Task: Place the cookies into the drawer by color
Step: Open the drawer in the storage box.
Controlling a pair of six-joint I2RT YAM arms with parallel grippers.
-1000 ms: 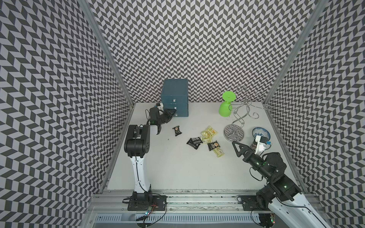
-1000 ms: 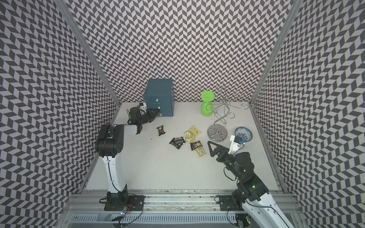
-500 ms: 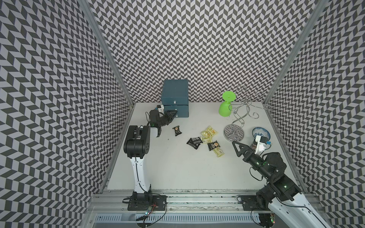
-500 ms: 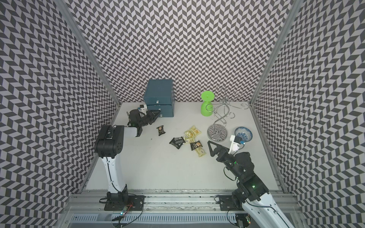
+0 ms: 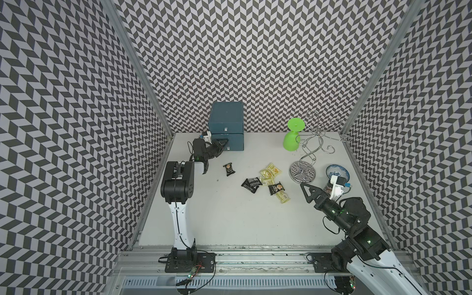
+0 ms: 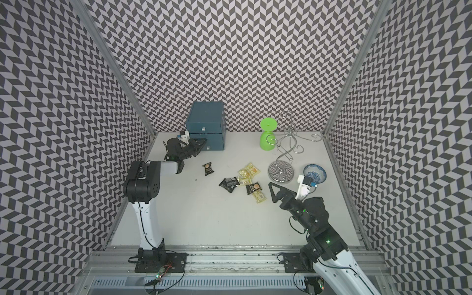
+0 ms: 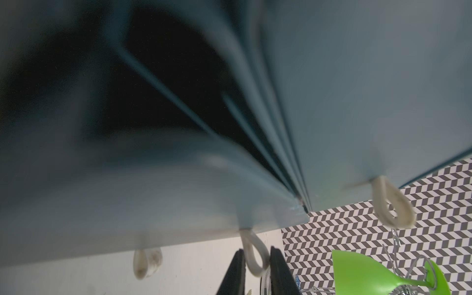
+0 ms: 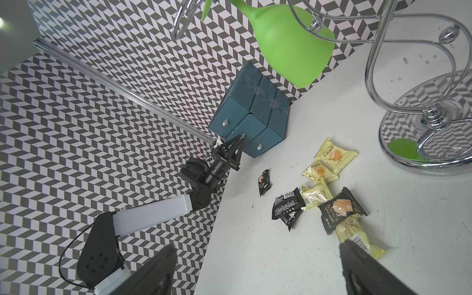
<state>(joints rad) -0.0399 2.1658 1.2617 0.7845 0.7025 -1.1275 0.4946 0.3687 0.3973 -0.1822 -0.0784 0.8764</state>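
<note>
At the drawer (image 5: 224,122) front, the outstretched left gripper (image 7: 256,251) pinches a pull tab (image 7: 248,245); right gripper (image 5: 306,191) hovers wide

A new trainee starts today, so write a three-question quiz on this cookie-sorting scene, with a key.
1. Multiple choice: what is the left gripper closed on? A) the green glass B) a pull tab of the drawer C) the blue bowl
2. True or false: the right gripper holds a yellow packet.
3. Short answer: what colour is the lone packet lying apart from the pile, nearer the drawer?

Key: 1 B. 2 False: it is open and empty. 3 Black.
</note>
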